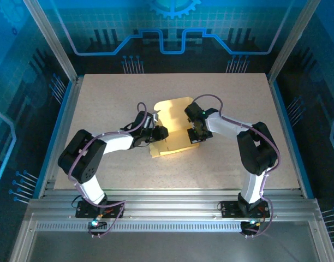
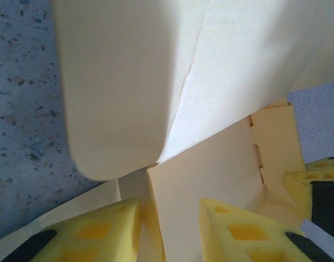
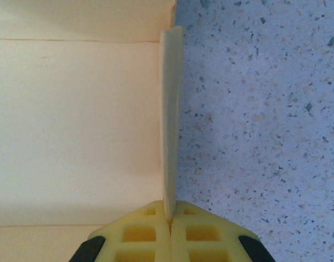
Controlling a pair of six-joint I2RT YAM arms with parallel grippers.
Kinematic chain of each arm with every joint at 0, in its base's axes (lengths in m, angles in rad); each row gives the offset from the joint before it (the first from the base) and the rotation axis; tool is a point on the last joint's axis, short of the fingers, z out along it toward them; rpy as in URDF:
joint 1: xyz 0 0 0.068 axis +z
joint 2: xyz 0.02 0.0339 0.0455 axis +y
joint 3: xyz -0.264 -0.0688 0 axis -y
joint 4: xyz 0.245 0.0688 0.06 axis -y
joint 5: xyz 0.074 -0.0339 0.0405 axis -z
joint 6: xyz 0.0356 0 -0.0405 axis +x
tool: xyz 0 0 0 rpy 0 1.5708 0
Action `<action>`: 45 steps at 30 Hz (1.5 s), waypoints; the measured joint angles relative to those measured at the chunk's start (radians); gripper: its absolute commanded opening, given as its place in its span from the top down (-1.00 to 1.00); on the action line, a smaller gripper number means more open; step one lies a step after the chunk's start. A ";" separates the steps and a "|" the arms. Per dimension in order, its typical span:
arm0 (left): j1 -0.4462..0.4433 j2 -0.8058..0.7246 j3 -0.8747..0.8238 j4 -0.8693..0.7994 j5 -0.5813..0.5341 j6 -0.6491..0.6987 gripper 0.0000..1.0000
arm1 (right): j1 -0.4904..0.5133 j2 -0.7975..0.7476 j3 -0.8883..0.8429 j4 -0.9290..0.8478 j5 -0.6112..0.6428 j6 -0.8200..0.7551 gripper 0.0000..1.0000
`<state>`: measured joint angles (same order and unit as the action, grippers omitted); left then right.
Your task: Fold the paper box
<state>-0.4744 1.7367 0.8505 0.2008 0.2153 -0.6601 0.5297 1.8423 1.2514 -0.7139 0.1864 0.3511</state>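
Paper box (image 1: 170, 114), partly folded, lies mid-table (image 1: 101, 103) between the two arms.
Right wrist view: right gripper (image 3: 168, 210) is clamped tight on the near end of a thin upright flap (image 3: 170, 109).
Left wrist view: left gripper (image 2: 168, 204) is part-open, fingers (image 2: 101, 232) straddling an upright panel (image 2: 210, 174) without pinching it. A rounded flap (image 2: 118, 98) hangs over it.

i see the paper box (image 1: 175, 117), pale yellow card, half folded at the centre of the frame, one rounded flap raised toward the top.
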 measured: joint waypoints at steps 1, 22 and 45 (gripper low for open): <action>0.000 0.013 0.000 0.015 0.004 -0.012 0.29 | 0.000 0.000 0.001 0.000 0.000 0.000 1.00; 0.002 -0.020 -0.072 0.108 -0.037 -0.139 0.04 | 0.006 0.006 0.007 -0.006 0.016 0.023 1.00; -0.180 -0.269 -0.202 -0.143 -0.143 -0.395 0.00 | 0.006 0.030 0.039 -0.009 0.014 0.026 1.00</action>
<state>-0.6544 1.4673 0.6487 0.0574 0.0727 -1.0550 0.5358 1.8725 1.2903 -0.7231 0.2005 0.3771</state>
